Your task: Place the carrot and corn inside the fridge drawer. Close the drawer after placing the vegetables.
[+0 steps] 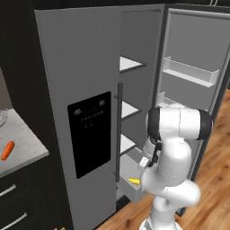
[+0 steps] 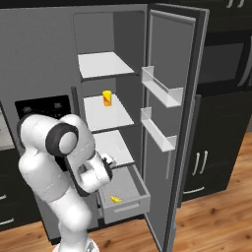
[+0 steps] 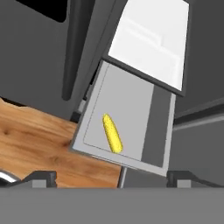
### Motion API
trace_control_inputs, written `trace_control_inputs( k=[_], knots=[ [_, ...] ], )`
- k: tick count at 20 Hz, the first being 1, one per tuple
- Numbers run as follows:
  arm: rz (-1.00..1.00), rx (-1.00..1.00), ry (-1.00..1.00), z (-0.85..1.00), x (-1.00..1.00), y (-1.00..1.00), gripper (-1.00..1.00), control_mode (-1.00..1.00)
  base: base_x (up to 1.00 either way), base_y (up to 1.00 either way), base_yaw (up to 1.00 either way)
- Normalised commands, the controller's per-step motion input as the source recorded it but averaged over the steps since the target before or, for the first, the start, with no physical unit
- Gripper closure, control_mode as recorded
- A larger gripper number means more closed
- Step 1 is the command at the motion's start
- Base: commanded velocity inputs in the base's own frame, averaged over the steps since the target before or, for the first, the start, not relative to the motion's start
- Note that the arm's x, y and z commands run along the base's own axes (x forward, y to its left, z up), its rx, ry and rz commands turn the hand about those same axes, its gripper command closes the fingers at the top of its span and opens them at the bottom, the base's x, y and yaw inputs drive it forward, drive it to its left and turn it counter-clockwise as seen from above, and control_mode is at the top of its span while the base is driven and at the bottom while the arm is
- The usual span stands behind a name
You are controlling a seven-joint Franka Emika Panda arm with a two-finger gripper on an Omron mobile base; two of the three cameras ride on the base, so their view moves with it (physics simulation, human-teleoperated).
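Arm (image 1: 177, 148) folded, elbow high, forearm angled down; jaws spread wide, nothing between them.

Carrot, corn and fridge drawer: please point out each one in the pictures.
carrot (image 1: 7, 150), left base view, middle of its orange body on the counter.
corn (image 3: 112, 133), hand view, middle of the yellow cob.
fridge drawer (image 2: 129, 207), right base view, its flat front wall.

Wood plank floor (image 1: 211, 179); dark cabinets (image 2: 216, 147) with silver handles; grey counter (image 1: 22, 143); open fridge door (image 2: 172, 123).
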Motion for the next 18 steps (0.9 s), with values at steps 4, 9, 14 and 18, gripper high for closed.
trace_control_inputs(
  k=[4,9,14,18],
  knots=[
    [-0.05,0.23,0.01,1.00,-0.38,-0.49,-1.00,-1.00,0.00,0.00,0.00],
    [-0.05,0.19,0.02,1.00,-0.12,-0.22,-1.00,-1.00,0.00,0.00,0.00],
    [-0.07,0.10,0.03,1.00,-0.07,-0.18,-1.00,-1.00,0.00,0.00,0.00],
    [-0.08,0.09,0.01,1.00,-0.36,-0.04,-1.00,-1.00,0.00,0.00,0.00]
  ],
)
